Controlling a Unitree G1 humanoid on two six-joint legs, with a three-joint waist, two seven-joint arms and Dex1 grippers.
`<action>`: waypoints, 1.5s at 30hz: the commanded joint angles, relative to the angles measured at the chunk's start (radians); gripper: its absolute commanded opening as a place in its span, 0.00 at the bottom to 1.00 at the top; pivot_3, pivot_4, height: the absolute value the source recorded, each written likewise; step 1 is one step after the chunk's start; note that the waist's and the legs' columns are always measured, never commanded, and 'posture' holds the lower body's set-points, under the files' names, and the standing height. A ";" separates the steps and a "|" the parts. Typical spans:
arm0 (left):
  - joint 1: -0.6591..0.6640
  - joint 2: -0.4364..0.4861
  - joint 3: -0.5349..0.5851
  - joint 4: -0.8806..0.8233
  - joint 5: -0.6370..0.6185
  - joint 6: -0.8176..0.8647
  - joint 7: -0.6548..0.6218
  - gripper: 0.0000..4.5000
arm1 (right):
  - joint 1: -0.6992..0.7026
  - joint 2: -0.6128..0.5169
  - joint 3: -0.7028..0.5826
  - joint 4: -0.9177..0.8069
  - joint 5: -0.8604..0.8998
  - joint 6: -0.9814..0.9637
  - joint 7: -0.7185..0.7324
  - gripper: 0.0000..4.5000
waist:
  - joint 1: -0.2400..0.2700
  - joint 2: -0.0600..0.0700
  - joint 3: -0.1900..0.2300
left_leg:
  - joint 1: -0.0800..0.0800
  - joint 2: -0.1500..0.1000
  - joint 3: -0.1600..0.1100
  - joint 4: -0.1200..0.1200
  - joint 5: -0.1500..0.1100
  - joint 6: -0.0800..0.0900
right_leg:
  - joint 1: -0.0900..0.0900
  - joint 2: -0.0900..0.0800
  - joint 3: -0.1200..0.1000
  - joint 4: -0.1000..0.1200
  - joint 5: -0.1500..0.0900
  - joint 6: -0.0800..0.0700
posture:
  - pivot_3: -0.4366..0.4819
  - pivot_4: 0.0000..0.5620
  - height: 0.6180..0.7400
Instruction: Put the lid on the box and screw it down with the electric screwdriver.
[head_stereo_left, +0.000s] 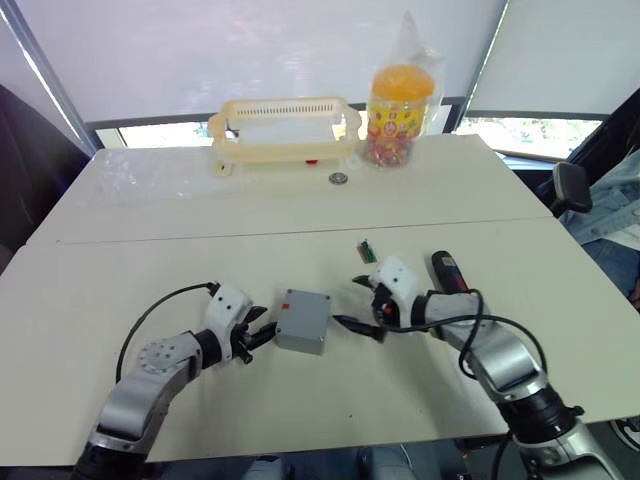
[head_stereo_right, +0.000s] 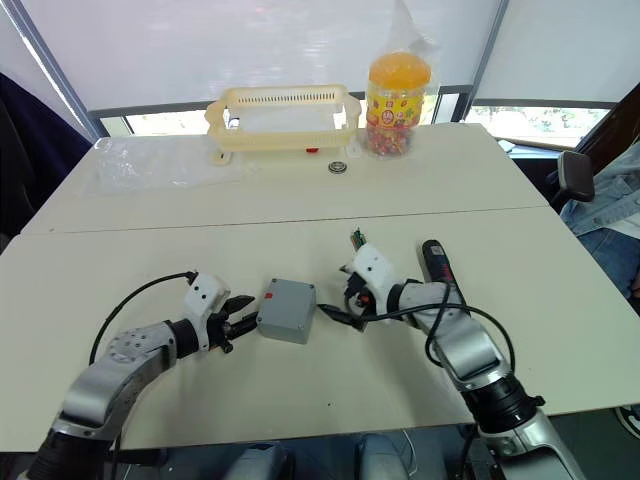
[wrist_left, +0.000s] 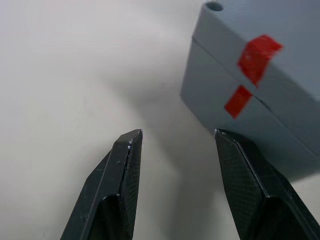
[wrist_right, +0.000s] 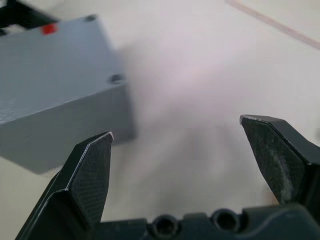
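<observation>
Both eye views look forward and down over the tabletop from above; each wrist view sits close, sharing the box off to one side.

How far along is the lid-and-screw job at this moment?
Done: the lid already sits on the box, red marks lined up across the seam. In hand: nothing; the left gripper and right gripper flank the box, both open. Left: the electric screwdriver lies on the table beside the right arm, not yet picked up, so screwing remains.
</observation>
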 joint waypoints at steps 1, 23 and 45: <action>-0.010 0.115 0.134 -0.070 -0.096 0.048 -0.096 0.52 | 0.024 -0.025 -0.181 -0.135 0.129 0.086 -0.006 0.99 | -0.001 0.000 0.000 | 0.000 0.000 0.000 0.000 0.000 0.000 | 0.000 0.000 0.000 0.000 0.000 0.000 | 0.48 0.27 1.00; -0.306 0.395 0.094 -0.160 -0.360 0.256 -0.292 0.52 | 0.095 0.094 -0.158 -0.014 0.122 0.064 -0.221 0.99 | -0.006 0.000 0.001 | 0.001 0.001 0.002 0.000 -0.001 0.001 | 0.001 0.001 0.001 0.000 0.000 0.000 | 0.48 0.27 1.00; -0.241 0.374 0.093 -0.170 -0.324 0.227 -0.245 0.52 | 0.017 0.143 -0.101 0.208 0.056 -0.087 -0.227 0.11 | -0.006 0.000 0.001 | 0.002 0.001 0.002 0.000 -0.001 0.001 | 0.001 0.002 0.001 0.000 0.000 0.000 | 0.48 0.27 1.00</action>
